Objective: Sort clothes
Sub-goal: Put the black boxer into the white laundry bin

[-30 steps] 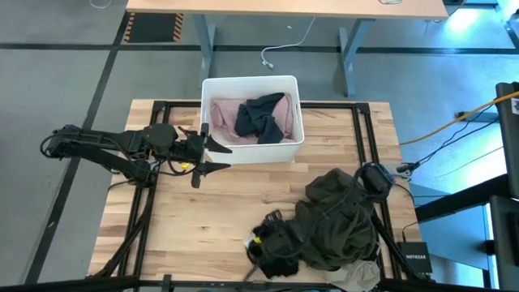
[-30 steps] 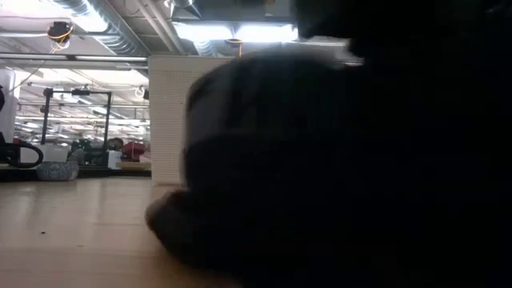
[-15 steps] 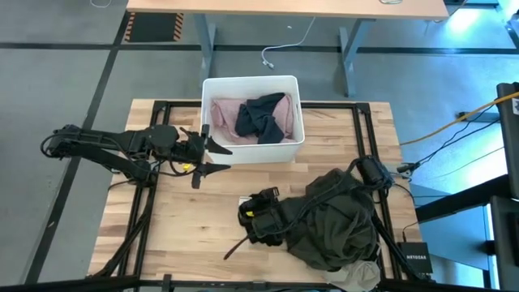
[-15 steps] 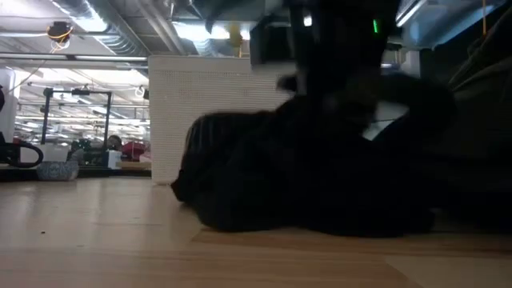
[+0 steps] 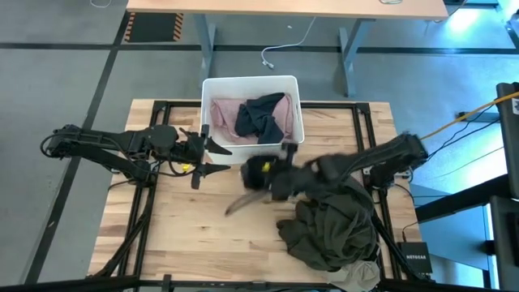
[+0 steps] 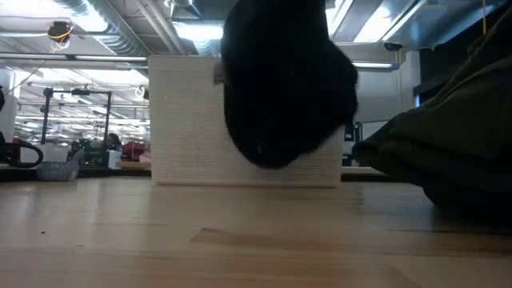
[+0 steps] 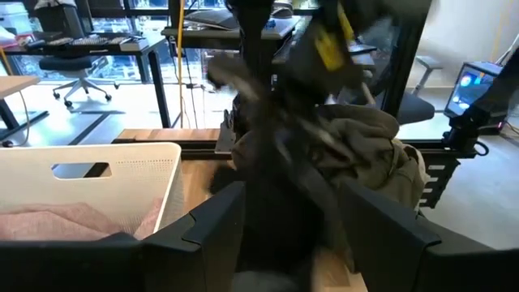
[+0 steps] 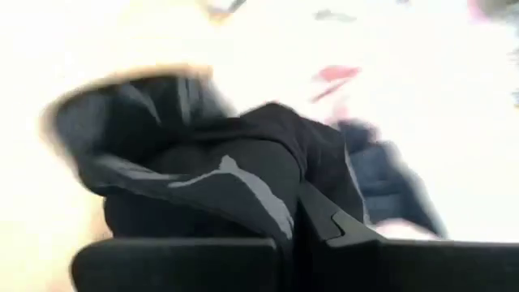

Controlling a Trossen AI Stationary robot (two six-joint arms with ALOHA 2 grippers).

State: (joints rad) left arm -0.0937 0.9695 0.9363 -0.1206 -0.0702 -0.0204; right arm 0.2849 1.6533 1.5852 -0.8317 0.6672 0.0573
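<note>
My right gripper hangs over the middle of the table, just in front of the white bin, shut on a black garment that dangles below it. A dusty pink garment and a navy one lie in the bin. A dark olive garment lies heaped at the near right, on top of a beige-grey one. My left gripper waits open at the bin's left near corner, its fingers pointing toward the black garment. My right gripper pinches a bunched fold of the black garment between its two shut fingers; which part of the garment this is cannot be told. The arm reaches in from the table's right. The garment hangs slack below the fingers, clear of the table, one end trailing.
Black frame rails run along the table's edges. A light wooden desk stands beyond the far edge. Bare wood shows at the near left.
My right gripper has shut on the black garment near the table's front edge, then risen and swung toward the far edge, up to the bin. The garment has come off the olive heap and been lifted clear of the table. The olive heap has stayed.
</note>
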